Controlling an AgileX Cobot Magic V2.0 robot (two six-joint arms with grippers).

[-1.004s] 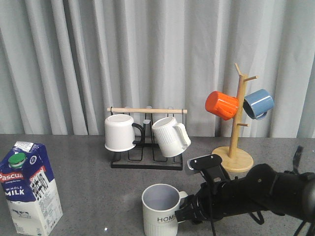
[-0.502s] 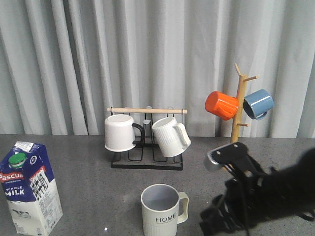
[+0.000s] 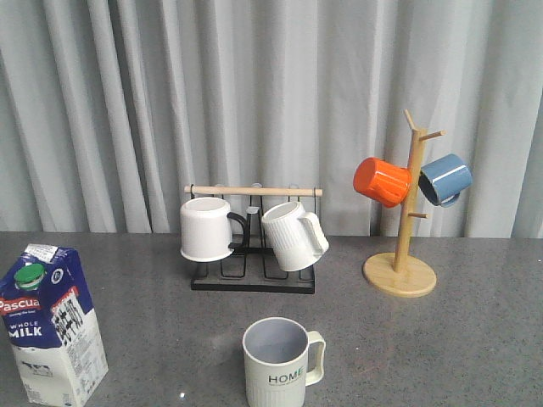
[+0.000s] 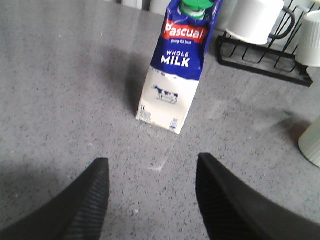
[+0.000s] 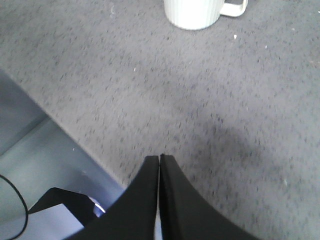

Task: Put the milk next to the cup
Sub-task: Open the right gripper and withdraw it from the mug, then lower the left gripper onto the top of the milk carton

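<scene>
The milk (image 3: pixel 51 335), a blue and white carton with a green cap, stands upright at the table's front left. It also shows in the left wrist view (image 4: pixel 177 65), ahead of my left gripper (image 4: pixel 152 167), which is open and empty with grey table between its jaws. The cup (image 3: pixel 277 363), a pale ribbed "HOME" mug, stands at the front middle, handle to the right. Its base shows in the right wrist view (image 5: pixel 197 12). My right gripper (image 5: pixel 159 159) is shut and empty, over the table's near edge. Neither arm shows in the front view.
A black wire rack (image 3: pixel 253 275) at the back holds a plain white mug (image 3: pixel 208 229) and a white ribbed jug-shaped mug (image 3: pixel 293 236). A wooden mug tree (image 3: pixel 402 273) at the back right carries an orange mug (image 3: pixel 382 181) and a blue mug (image 3: pixel 445 179).
My right arm has drawn back from beside the cup and left the front view. The cup and the milk have stayed where they were.
</scene>
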